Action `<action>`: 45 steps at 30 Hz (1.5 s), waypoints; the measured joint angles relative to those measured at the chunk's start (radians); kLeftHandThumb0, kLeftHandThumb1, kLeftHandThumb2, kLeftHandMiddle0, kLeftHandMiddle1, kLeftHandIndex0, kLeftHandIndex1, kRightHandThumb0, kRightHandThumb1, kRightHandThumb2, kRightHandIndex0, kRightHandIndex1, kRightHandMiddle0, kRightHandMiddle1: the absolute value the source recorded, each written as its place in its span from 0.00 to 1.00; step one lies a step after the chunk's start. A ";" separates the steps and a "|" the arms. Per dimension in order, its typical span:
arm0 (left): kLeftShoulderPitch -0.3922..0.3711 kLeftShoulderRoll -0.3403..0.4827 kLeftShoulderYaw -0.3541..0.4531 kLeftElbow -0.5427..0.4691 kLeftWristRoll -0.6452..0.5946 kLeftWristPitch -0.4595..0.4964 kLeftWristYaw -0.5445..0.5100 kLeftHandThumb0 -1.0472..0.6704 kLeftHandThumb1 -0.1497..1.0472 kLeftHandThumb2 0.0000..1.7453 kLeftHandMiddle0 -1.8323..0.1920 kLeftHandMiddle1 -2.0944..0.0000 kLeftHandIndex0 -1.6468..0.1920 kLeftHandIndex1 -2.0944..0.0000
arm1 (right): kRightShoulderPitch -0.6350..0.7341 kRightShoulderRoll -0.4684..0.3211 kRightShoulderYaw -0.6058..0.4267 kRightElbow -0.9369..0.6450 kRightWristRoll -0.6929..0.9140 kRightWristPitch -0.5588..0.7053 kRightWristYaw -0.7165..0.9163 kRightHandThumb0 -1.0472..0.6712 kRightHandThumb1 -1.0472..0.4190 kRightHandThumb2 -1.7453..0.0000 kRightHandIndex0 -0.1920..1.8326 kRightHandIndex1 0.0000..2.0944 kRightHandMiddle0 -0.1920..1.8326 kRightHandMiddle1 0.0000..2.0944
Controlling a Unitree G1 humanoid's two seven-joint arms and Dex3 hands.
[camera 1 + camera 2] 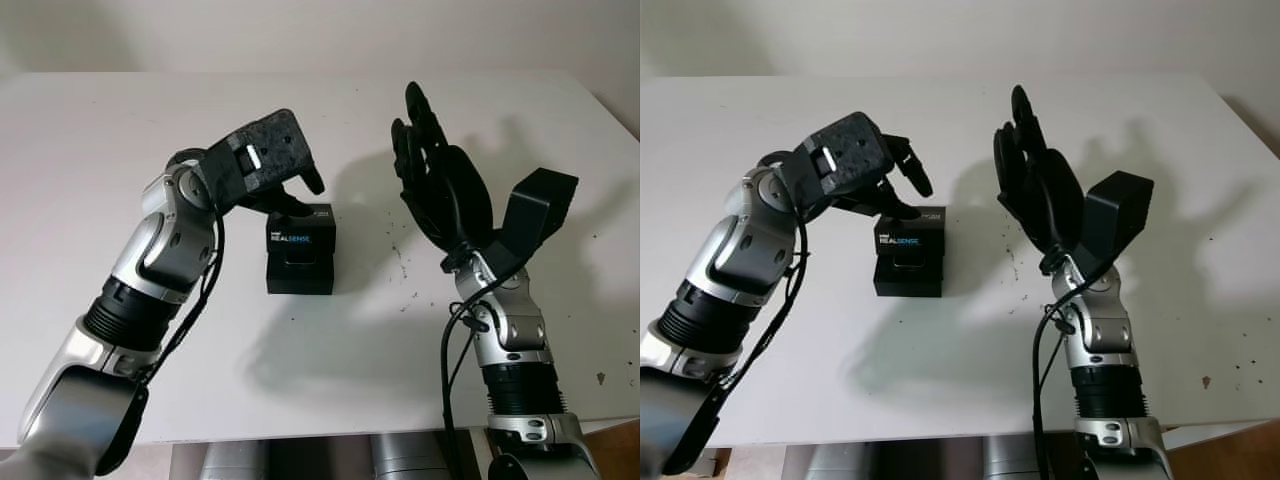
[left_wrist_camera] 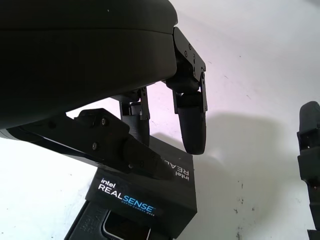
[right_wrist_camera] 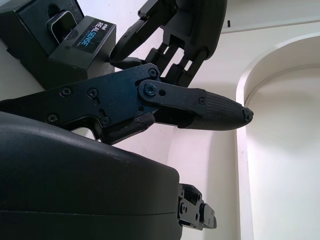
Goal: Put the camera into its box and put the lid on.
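Note:
A black RealSense box (image 1: 298, 278) stands on the middle of the white table (image 1: 120, 120). Its lid (image 1: 303, 237), printed "REALSENSE", sits askew over the box's far half. The camera (image 1: 298, 255) shows in the uncovered near part of the box. My left hand (image 1: 285, 198) hangs over the far edge of the lid (image 2: 130, 197), its thumb and a finger closed on that edge while one finger (image 2: 192, 125) points free. My right hand (image 1: 435, 180) is open, held upright in the air to the right of the box.
Small dark specks (image 1: 400, 260) dot the table right of the box. The table's front edge (image 1: 300, 432) runs close to my arms, and its right edge (image 1: 620, 115) is near the right arm.

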 measured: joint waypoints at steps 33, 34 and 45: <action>-0.161 0.204 0.066 0.331 -0.125 -0.414 -0.224 0.07 0.97 0.03 0.96 0.97 0.96 0.98 | -0.002 -0.015 0.000 0.019 -0.002 -0.003 0.008 0.20 0.00 0.65 0.00 0.00 0.00 0.00; -0.161 0.204 0.060 0.339 -0.124 -0.425 -0.234 0.06 0.97 0.03 0.95 0.97 0.95 0.97 | -0.002 -0.015 0.000 0.019 -0.002 -0.003 0.008 0.20 0.00 0.65 0.00 0.00 0.00 0.00; -0.162 0.196 0.015 0.337 -0.129 -0.447 -0.366 0.11 0.97 0.03 0.94 0.97 0.94 0.97 | -0.003 -0.016 -0.004 0.019 0.002 -0.002 -0.004 0.20 0.00 0.66 0.00 0.00 0.00 0.00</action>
